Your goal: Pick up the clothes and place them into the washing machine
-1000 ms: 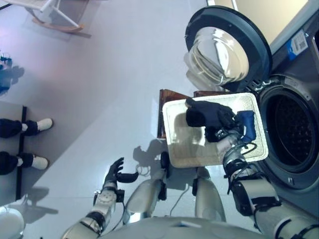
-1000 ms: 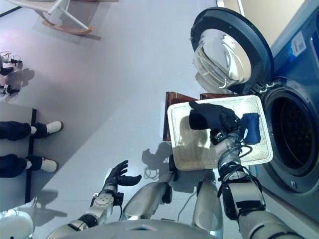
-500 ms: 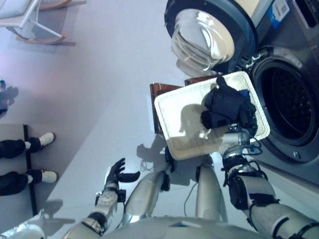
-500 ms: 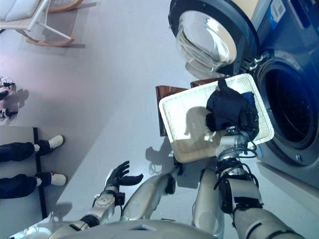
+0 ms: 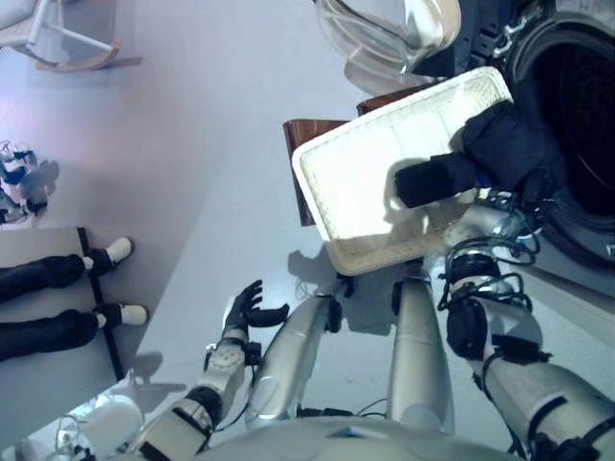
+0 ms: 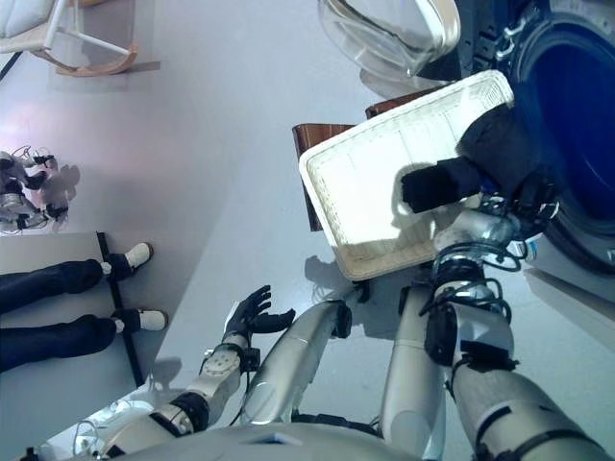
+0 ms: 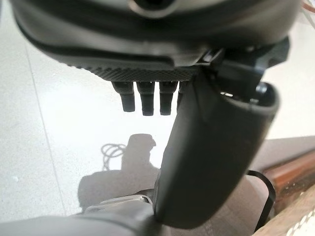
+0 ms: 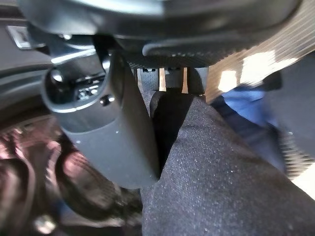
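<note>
A dark garment (image 5: 500,154) is held pinched between the thumb and fingers of the right hand (image 8: 123,113), as seen in the right wrist view, and it hangs over the far corner of the white basket (image 5: 365,182), just beside the open drum mouth of the washing machine (image 5: 586,125). Part of the cloth droops back over the basket's inner floor, while its bulk lies against the machine's rim; none of it can be seen inside the drum. A blue piece (image 8: 246,118) shows beyond the dark cloth in the right wrist view, apparently left in the basket. The glass door (image 6: 394,29) stands swung open beside the basket. The left hand (image 6: 252,314) is held low, well apart from the basket, its fingers relaxed and empty. The pick-up is judged done; the drop into the drum is not yet made, and more clothing appears to remain.
</note>
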